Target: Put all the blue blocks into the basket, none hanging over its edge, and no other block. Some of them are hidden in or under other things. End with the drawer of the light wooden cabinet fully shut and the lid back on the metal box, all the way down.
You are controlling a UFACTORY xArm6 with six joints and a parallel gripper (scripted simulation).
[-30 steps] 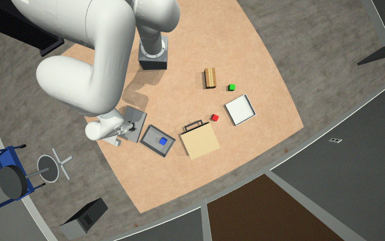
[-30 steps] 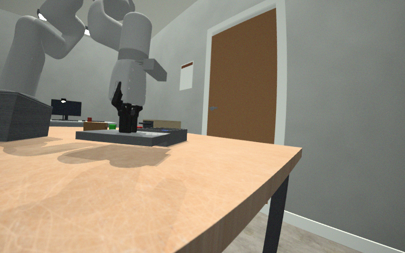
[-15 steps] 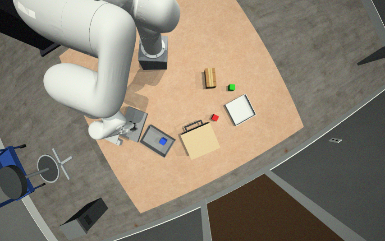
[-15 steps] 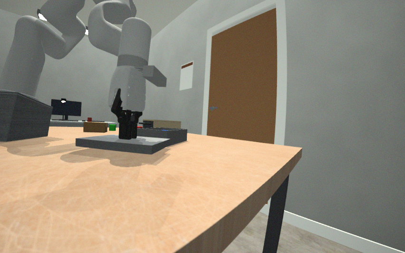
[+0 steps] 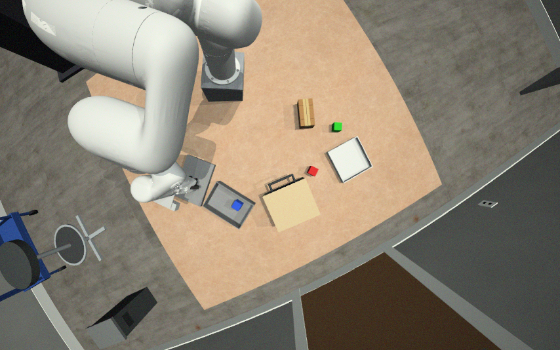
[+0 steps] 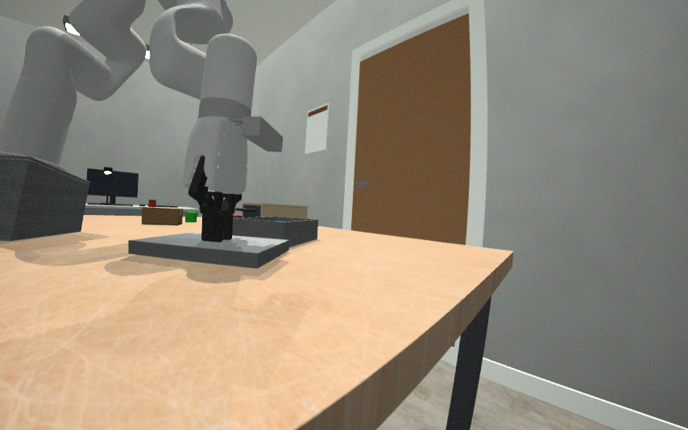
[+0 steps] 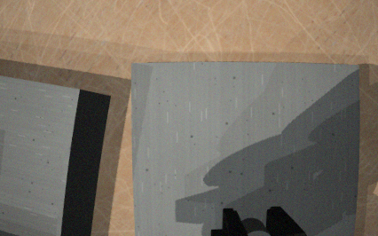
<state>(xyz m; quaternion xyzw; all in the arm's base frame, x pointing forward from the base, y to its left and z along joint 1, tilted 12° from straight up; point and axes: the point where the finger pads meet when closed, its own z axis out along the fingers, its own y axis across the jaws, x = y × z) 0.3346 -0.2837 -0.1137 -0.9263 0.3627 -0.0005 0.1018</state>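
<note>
While its lid is apart from it, metal box [image 5: 223, 200] [image 6: 296, 230] [image 7: 28, 133]: stands open on the tabletop [image 5: 252, 269] [image 6: 176, 320] [image 7: 179, 27].
Blue block [image 5: 237, 204]: lies inside this metal box, on its floor, toward the cabinet end.
Lid [image 5: 201, 167] [image 6: 176, 246] [image 7: 201, 111]: is just beside the box, flat and low; if it touches the tabletop, I cannot tell.
Claw [image 5: 195, 185] [image 6: 217, 234] [image 7: 255, 222]: is closed on the lid, gripping it from above.
Basket [image 5: 349, 159]: white and shallow, its inner floor is bare, so the visible blue block is outside it.
Cabinet [image 5: 292, 204] [image 6: 288, 211]: has a dark handle [image 5: 281, 183]; its inside is hidden.
Red block [image 5: 313, 170] [image 6: 237, 216]: sits between cabinet and basket.
Green block [image 5: 337, 126] [image 6: 190, 216]: sits outside the basket, near the brown box [image 5: 305, 113] [image 6: 161, 215].
</note>
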